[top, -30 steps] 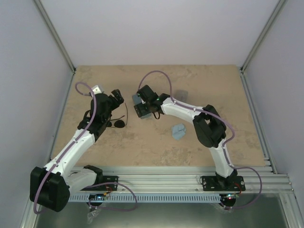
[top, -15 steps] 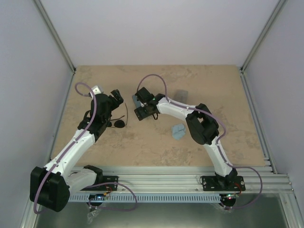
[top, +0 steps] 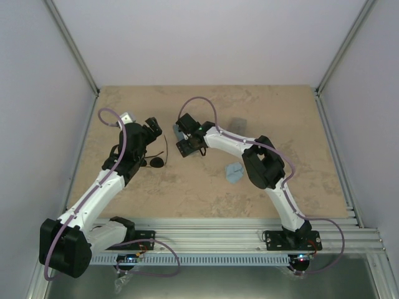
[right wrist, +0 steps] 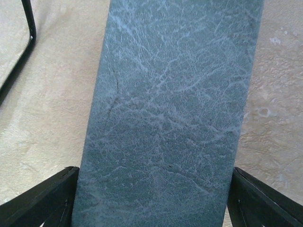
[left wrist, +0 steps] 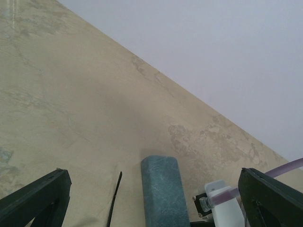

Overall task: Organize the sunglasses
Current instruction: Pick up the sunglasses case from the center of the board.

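While astride the blue-grey case (right wrist: 170,109), right fingers (right wrist: 45,198) near the sunglasses (right wrist: 30,28).

My left hand (left wrist: 152,174) stands wide open above the beige surface (left wrist: 71,94). Between its fingers I see a blue-grey case (left wrist: 163,194). Just beside it lies one thin dark arm of the sunglasses (left wrist: 115,201).

Desk: beige, marbled stone-look desk top (top: 206,193), matte, with darker veining.
Walls: plain pale lilac-white panels (top: 212,37) closing in three sides.
Frame: silver aluminium corner posts (top: 72,47); slotted aluminium rails (top: 224,233) along the near edge.
Light: soft, even, with only faint shadows.
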Robot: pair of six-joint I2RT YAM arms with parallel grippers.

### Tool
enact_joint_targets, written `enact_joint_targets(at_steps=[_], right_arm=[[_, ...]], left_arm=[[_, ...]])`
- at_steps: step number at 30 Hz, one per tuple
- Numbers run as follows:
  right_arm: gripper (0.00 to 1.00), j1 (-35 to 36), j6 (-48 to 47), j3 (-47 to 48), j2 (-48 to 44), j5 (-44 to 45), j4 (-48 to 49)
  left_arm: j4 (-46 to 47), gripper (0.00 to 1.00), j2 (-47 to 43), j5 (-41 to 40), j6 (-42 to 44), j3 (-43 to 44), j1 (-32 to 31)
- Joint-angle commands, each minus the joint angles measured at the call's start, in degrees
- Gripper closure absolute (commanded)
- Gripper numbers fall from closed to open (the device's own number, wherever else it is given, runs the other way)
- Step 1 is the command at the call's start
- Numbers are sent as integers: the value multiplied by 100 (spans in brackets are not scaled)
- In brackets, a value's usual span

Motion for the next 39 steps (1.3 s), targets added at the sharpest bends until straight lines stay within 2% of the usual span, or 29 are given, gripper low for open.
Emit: enact_joint_targets(at_steps=[1, 6, 8, 9, 12, 15, 20, 26, 29, 32, 39], right_arm=[[16, -7, -161, 102, 223, 95, -195], [15, -2, -224, 179, 279, 59, -268], [17, -7, -228, 164, 271, 66, -285], [20, -7, -212, 149, 252, 75, -286], [36, -16, -164, -52, 89, 95, -156], [42, -31, -107, -445, -324, 92, 157], [44, -75, -15, -1467, -1206, -82, 887], [48, -219, 284, -2418, -2135, -361, 1560], [48, -288, 374, -2853, -2644, -527, 1867], [48, -357, 414, -3145, -3108, -636, 1986], [48, -524, 320, -3627, -3935, -1689, 2046]], left_arm=[[49, 1, -77, 24, -28, -71, 21], [50, 1, -77, 59, -34, -70, 21], [54, 1, -70, 69, -49, -74, 15], [66, 1, -64, 85, -44, -74, 19], [81, 1, -51, 147, -44, -65, 19], [51, 1, -74, 188, -24, -43, 17], [-61, 1, -193, 236, 12, 50, 19], [49, 0, -358, 705, 293, 49, 22], [282, 0, -411, 1248, 421, -86, 17], [903, 0, -473, 2026, 532, -323, 20], [2234, 1, -635, 4040, 743, -811, 14]])
